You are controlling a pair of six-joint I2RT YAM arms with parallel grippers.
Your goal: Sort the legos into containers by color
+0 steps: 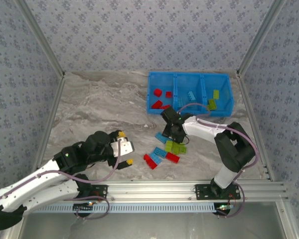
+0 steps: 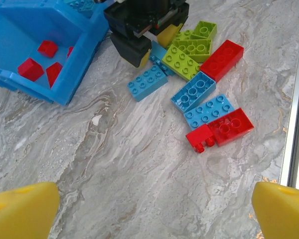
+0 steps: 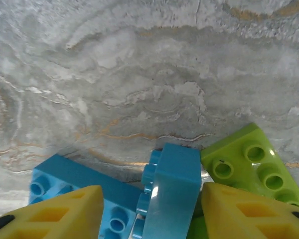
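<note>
Grey marbled counter (image 1: 99,99), glossy blue bin (image 1: 189,74) sorted red, light-blue, lime by compartment, studded legos (image 1: 162,154) loose nearby — right gripper (image 3: 153,201) straddling an on-edge light-blue brick (image 3: 172,184), clamping unclear — left gripper (image 2: 153,201) spread wide, empty.

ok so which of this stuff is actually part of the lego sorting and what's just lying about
part of the job: loose legos, blue bin, sorted legos inside it, right hand around a light blue lego

just there: marble table, metal rail, patterned walls
</note>
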